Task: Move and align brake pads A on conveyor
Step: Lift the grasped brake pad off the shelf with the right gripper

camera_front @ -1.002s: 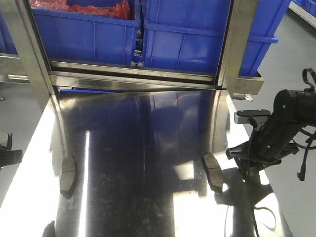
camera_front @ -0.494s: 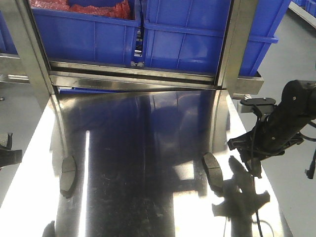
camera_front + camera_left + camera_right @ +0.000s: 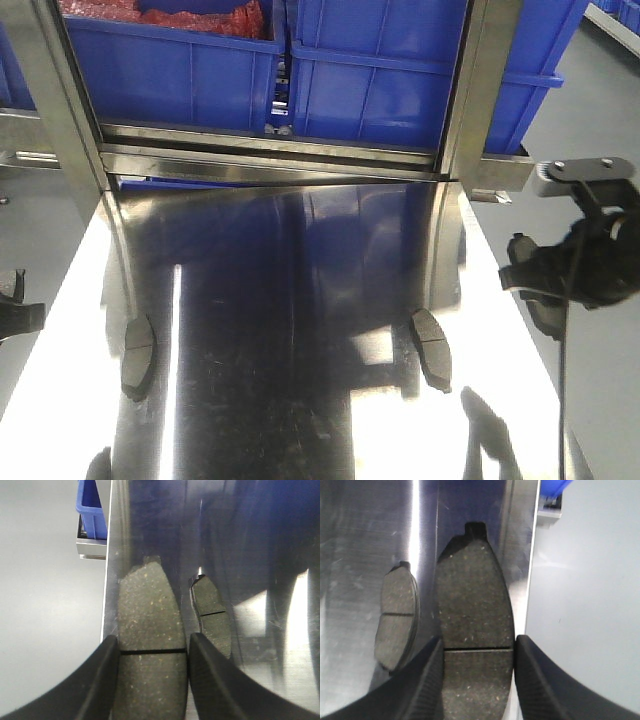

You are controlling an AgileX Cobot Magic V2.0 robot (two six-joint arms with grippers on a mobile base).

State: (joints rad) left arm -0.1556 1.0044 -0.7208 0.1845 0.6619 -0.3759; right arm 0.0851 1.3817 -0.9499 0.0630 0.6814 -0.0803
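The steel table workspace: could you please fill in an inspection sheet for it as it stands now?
Surface: shiny steel table, reflective with glare streaks; conveyor belt not in view.
Job's things: two dark-grey crescent-shaped grooved brake pads lie on it, left table pad near the left edge, right table pad near the right edge; two more are held.
Clutter: nothing seen.
Grippers: left claw shut on left held pad; right claw shut on right held pad; both are over the table's edges.
Cables: thin black cable hangs from the right arm.
Surroundings: blue plastic bins behind the table; grey floor beside it.
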